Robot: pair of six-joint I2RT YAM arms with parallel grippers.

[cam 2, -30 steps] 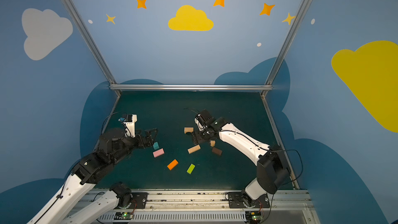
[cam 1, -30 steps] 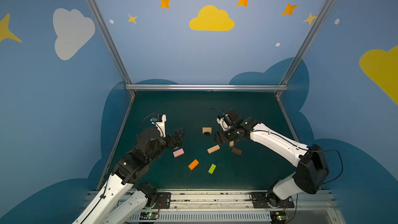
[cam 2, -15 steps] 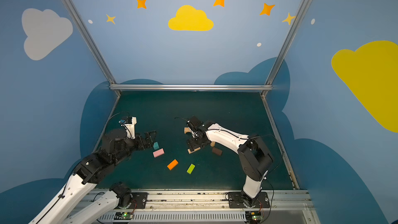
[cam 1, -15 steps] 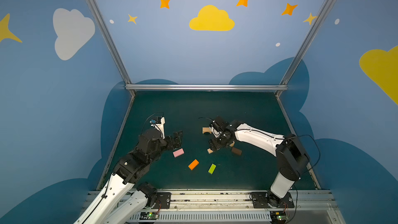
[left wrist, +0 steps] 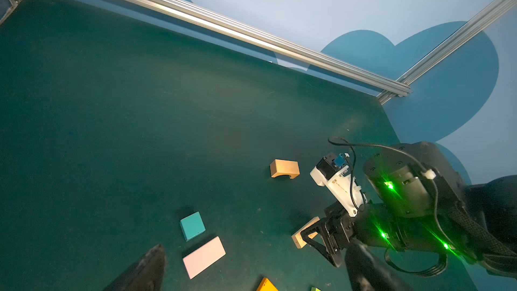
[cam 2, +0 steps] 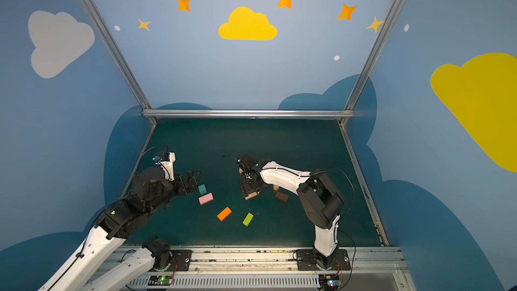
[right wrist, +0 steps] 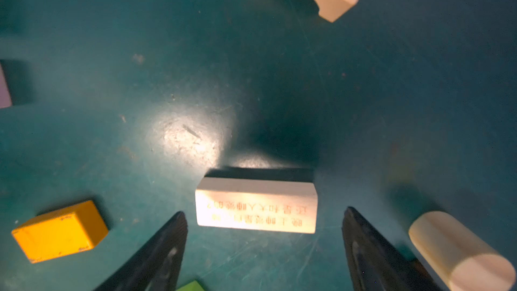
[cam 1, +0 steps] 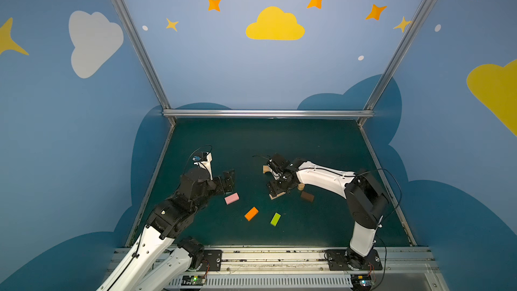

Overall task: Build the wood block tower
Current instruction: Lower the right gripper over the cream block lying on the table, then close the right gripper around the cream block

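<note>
Under the right tool (right wrist: 265,211), tan plank (right wrist: 256,205)

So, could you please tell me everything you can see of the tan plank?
The tan plank is a pale bare-wood brick with two lines of reddish characters printed on top. It lies flat on the green table, touching no other block, between the fingers of the open right gripper, both clear of it.

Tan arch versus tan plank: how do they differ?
The tan arch has a curved cut-out; the tan plank is a solid bar with printed characters. The plank lies between the open jaws of the right arm, ungripped; the arch lies apart. Both are pale bare wood on the green table.
</note>
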